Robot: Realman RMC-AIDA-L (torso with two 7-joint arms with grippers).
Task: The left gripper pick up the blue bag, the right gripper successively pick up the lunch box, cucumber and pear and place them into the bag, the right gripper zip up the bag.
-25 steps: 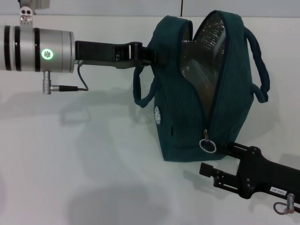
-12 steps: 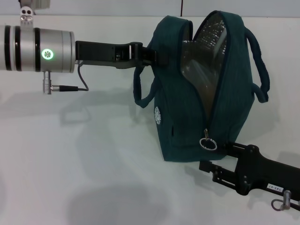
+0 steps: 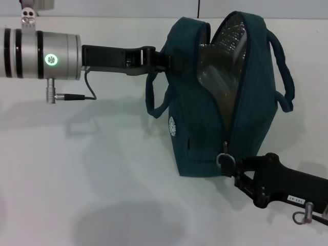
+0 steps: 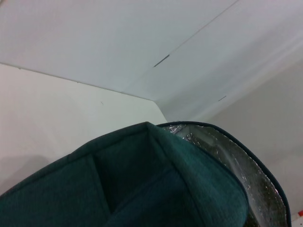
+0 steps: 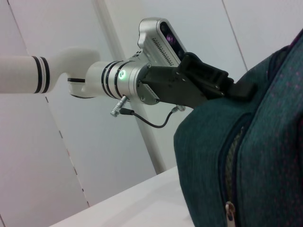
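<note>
The blue bag (image 3: 225, 97) stands upright on the white desk (image 3: 77, 169), mouth gaping, silver lining (image 3: 225, 61) showing all the way down the open slit. The left gripper (image 3: 161, 59) is up at the bag's top edge on the left side, clamped on the fabric there and holding the bag steady. Down low, the right gripper (image 3: 230, 165) sits right at the zipper pull ring (image 3: 226, 160), at the bottom end of the zipper track; whether it has actually closed on the ring I cannot tell, as the ring overlaps the tips. Here is the relation that matters: the zipper line runs from that low front corner up and over the crown of the bag, so the pull lies at the right gripper and the travel is upward and away, towards the left gripper's side. In the right wrist view the zipper tab (image 5: 230, 213) hangs close in. No lunch box, cucumber or pear shows on the desk; judging by that, this is the zipping stage.
</note>
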